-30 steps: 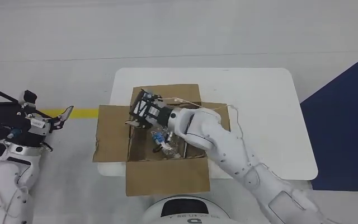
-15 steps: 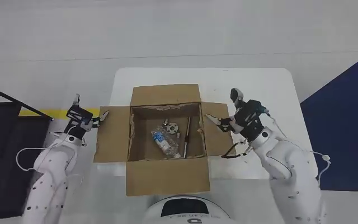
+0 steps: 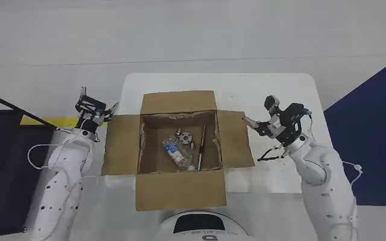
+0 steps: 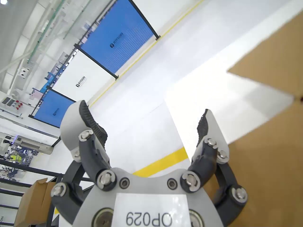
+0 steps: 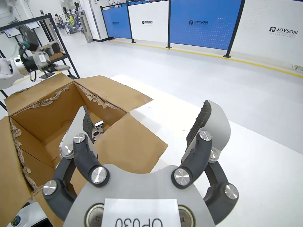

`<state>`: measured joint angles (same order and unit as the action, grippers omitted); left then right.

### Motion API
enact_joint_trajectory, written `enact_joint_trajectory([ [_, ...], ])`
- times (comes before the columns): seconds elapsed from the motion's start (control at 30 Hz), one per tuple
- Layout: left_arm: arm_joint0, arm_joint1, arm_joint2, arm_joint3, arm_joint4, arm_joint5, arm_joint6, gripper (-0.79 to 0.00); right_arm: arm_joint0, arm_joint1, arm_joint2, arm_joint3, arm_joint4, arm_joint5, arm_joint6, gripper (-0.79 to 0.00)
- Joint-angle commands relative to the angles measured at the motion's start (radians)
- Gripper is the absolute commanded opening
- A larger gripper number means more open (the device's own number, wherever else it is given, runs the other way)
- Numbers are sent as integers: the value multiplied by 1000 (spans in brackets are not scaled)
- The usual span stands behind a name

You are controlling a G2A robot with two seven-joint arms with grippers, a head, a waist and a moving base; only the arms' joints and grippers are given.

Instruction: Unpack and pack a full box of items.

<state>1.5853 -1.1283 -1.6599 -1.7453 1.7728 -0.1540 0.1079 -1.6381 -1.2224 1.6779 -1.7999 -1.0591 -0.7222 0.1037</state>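
The brown cardboard box (image 3: 120, 144) stands open on the white desk (image 3: 277, 96). Inside it lie a clear plastic bottle with a blue label (image 3: 175, 152), a small round metal part (image 3: 186, 138) and a thin rod (image 3: 202, 144). The left hand (image 4: 144, 114) is beside the left flap and the right hand (image 5: 146, 109) beside the right flap. Both have their fingers apart and hold nothing. I judge that unpacking is the step in hand. Next, one hand must go down between the walls and close on one item.

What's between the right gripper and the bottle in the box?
In the top view, the folded-out flap and, inside, a thin rod lie between the right gripper and the bottle.
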Motion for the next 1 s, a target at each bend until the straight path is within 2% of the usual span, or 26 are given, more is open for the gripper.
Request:
enact_joint_trajectory([
  [0.0, 31, 3, -23, -175, -14, -49, -43, 0, 8, 2, 8, 62, 19, -25, -30, 0],
  [0.1, 53, 5, 2, -336, -11, -149, -124, 0, 17, 7, 22, 143, 31, -75, -84, 0],
  [0.17, 53, 6, 52, -401, -18, -226, -177, 0, 22, 9, 30, 190, 34, -101, -118, 0],
  [0.23, 41, 4, 109, -423, -22, -272, -227, 0, 24, 10, 32, 196, 33, -105, -123, 0],
  [0.57, 39, 5, 109, -429, -12, -274, -225, 0, 24, 10, 32, 196, 33, -105, -123, 0],
  [0.67, 57, 9, 148, -452, 47, -319, -195, 0, 24, 10, 32, 196, 33, -105, -123, 0],
  [0.87, 83, 8, 169, -351, -29, -345, -121, 0, 24, 10, 32, 196, 33, -105, -123, 0],
  [0.97, 66, 15, 194, -300, -4, -452, -86, 0, 24, 10, 32, 196, 33, -105, -123, 0],
])
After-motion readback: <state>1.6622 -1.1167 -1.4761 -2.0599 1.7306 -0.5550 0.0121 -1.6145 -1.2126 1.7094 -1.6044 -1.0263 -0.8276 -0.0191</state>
